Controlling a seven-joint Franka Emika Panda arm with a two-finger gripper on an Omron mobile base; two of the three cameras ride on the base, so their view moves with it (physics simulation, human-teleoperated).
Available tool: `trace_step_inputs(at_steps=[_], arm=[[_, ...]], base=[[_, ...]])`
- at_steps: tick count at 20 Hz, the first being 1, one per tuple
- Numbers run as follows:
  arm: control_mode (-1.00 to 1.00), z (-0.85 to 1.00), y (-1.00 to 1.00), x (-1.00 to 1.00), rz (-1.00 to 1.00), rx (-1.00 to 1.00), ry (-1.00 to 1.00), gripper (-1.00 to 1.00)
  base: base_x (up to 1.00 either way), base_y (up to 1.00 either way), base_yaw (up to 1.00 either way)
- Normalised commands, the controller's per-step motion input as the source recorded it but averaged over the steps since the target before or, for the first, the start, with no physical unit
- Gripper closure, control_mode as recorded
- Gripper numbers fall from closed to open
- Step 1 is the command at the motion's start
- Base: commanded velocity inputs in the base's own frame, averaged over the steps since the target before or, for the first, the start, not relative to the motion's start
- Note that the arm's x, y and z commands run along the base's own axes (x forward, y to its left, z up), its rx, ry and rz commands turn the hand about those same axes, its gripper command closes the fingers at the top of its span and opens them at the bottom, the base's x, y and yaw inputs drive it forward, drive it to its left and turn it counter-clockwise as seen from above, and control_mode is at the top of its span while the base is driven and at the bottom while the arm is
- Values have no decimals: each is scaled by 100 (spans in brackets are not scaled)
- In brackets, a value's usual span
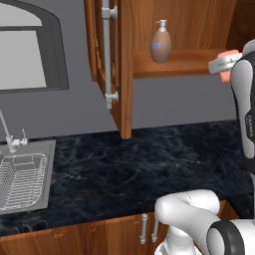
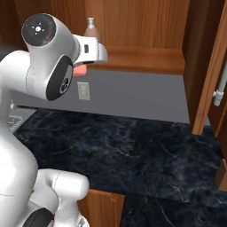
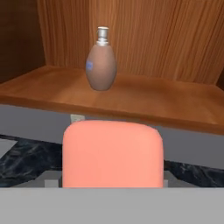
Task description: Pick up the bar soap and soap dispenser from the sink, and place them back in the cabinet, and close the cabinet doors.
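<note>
- The gripper (image 3: 113,186) is clamped on the bar soap (image 3: 113,154), holding it up just in front of the cabinet (image 1: 199,20) shelf's edge.
- The soap dispenser (image 3: 101,65) stands upright on that shelf, towards its left end.
- The left cabinet door (image 1: 121,64) stands open, above the dark counter (image 1: 149,164).
- The sink (image 1: 22,179) lies far left of the cabinet.

It was a rendered home kitchen: a dark marble worktop (image 1: 139,164) ran past a metal sink (image 1: 25,179) with faucet (image 1: 6,132), wooden cabinet (image 1: 149,30) above, window (image 1: 27,50) alongside.
</note>
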Motion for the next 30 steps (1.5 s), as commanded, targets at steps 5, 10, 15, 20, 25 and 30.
trace_step_inputs(at_steps=[5, 10, 15, 20, 25, 30], arm=[[-100, 0, -6, 33, 0, 1, -8, 100], [-100, 0, -11, 41, 0, 0, 0, 100], [-100, 6, -16, 43, 1, 0, 0, 100], [-100, 0, -14, 45, 3, 0, 3, 100], [-100, -1, -6, 43, 1, 0, 2, 100], [-100, -6, -3, 35, 3, 0, 5, 100]], base=[[0, 0, 0], [0, 0, 0], [0, 0, 0], [0, 0, 0], [0, 0, 0], [0, 0, 0]])
